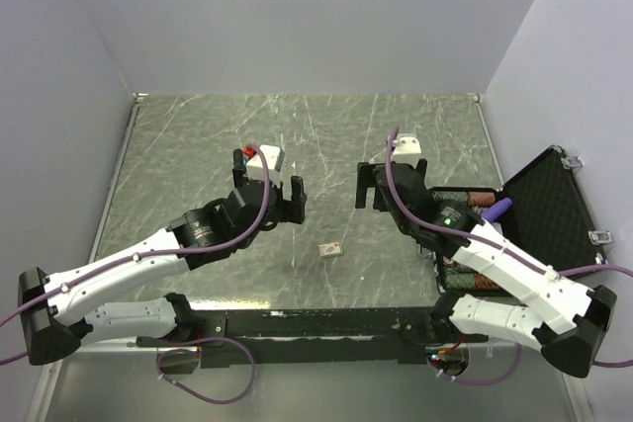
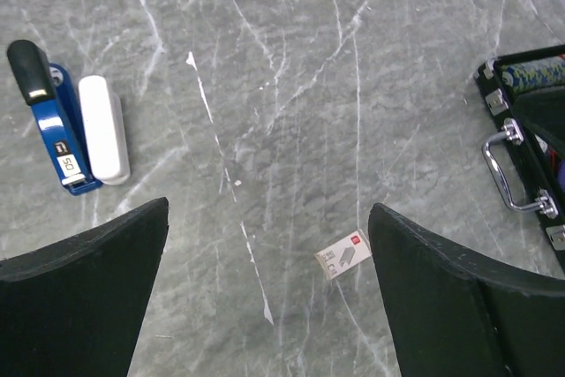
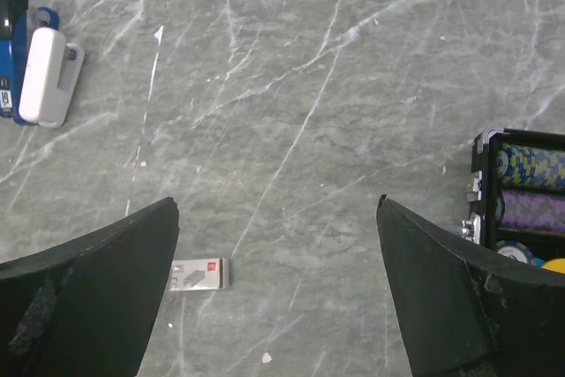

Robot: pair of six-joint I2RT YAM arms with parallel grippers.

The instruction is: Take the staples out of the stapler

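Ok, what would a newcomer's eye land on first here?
Probably the bright blue stapler lying beside a pale white bar, at the upper left of the left wrist view. Next comes the open black case holding poker chips on the right of the top view, then a small box lying alone in the middle.

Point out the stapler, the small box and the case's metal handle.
stapler (image 2: 53,121): left wrist view, on its blue body.
small box (image 2: 344,254): left wrist view, middle of its top face.
metal handle (image 2: 495,169): left wrist view, on its curved bar.
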